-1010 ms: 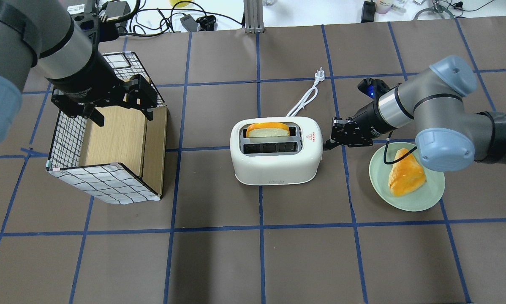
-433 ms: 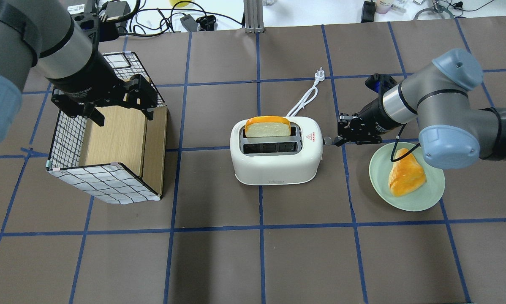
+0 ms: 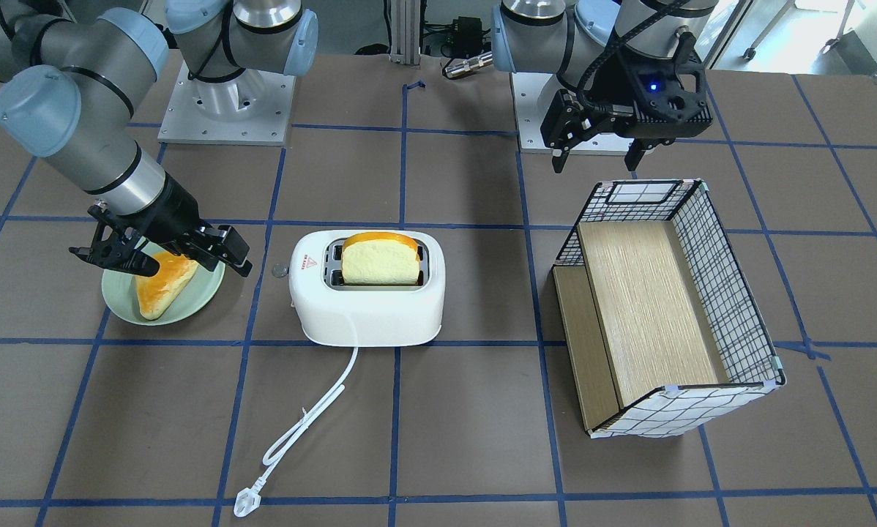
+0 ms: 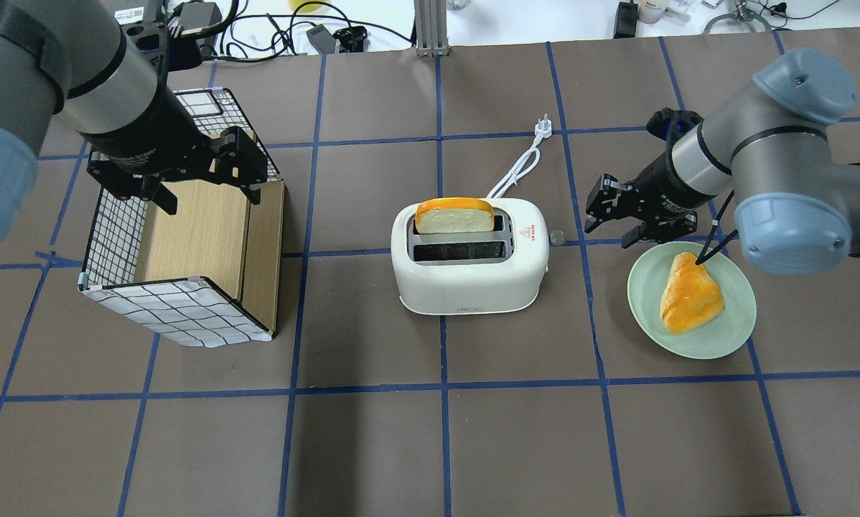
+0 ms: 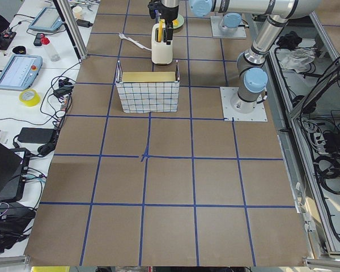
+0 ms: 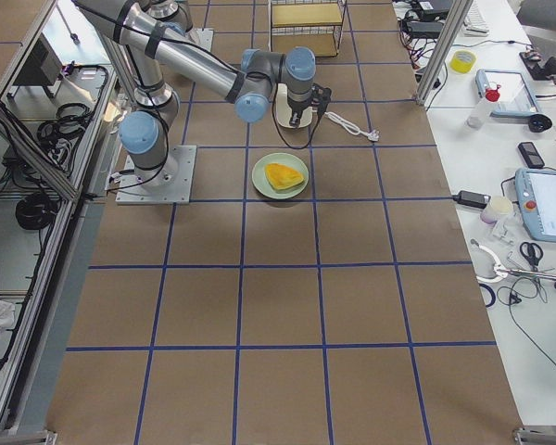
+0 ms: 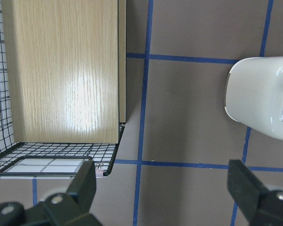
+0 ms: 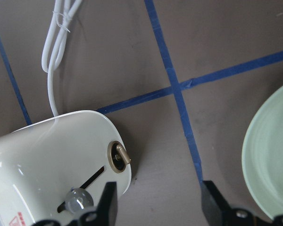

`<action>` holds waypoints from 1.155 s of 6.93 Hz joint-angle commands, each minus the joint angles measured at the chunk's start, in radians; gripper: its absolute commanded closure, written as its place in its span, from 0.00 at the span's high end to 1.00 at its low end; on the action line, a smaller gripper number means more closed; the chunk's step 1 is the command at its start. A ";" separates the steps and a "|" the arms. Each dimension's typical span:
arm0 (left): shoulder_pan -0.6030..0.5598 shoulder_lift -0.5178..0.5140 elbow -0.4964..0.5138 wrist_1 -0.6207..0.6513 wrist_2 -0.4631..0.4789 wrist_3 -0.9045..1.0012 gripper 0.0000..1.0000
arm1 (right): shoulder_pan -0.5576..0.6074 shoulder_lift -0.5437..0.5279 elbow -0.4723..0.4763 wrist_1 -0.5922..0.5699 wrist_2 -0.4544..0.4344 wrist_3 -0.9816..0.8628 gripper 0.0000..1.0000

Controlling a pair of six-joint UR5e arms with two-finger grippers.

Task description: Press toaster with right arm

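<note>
The white toaster [image 4: 469, 273] stands mid-table, its side lever knob [image 4: 557, 235] facing my right arm. A bread slice [image 4: 454, 215] stands high in its far slot. My right gripper [image 4: 608, 228] is open and empty, a short gap to the right of the lever, not touching it. The front-facing view shows this gripper [image 3: 160, 262] above the plate, apart from the toaster [image 3: 369, 307]. In the right wrist view the fingertips [image 8: 107, 200] frame bare table, with the toaster's knob end [image 8: 52, 150] to their left. My left gripper [image 4: 209, 195] is open and empty above the basket.
A green plate [image 4: 717, 337] with a bread piece [image 4: 688, 294] lies just below the right gripper. The white cord [image 4: 520, 165] runs from the toaster to the far side. A wire basket with a wooden insert [image 4: 179, 316] stands at the left.
The right gripper has drawn back to the right, away from the toaster's lever, and its fingers now show spread. The bread slice has risen in the slot. The left arm has not moved.
</note>
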State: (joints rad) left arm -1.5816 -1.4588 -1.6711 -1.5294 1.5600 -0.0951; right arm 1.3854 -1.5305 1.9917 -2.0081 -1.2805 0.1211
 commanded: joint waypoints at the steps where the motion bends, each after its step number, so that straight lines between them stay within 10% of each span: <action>1: 0.000 0.000 0.001 0.000 0.000 0.000 1.00 | 0.001 -0.074 -0.080 0.177 -0.118 0.002 1.00; 4: 0.000 0.000 0.001 0.000 0.000 0.000 1.00 | 0.006 -0.095 -0.252 0.420 -0.194 0.023 1.00; 8: 0.000 0.000 -0.001 0.000 -0.001 0.000 1.00 | 0.101 -0.135 -0.286 0.447 -0.254 0.057 1.00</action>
State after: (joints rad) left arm -1.5816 -1.4588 -1.6718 -1.5294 1.5590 -0.0951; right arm 1.4581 -1.6457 1.7081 -1.5646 -1.5303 0.1630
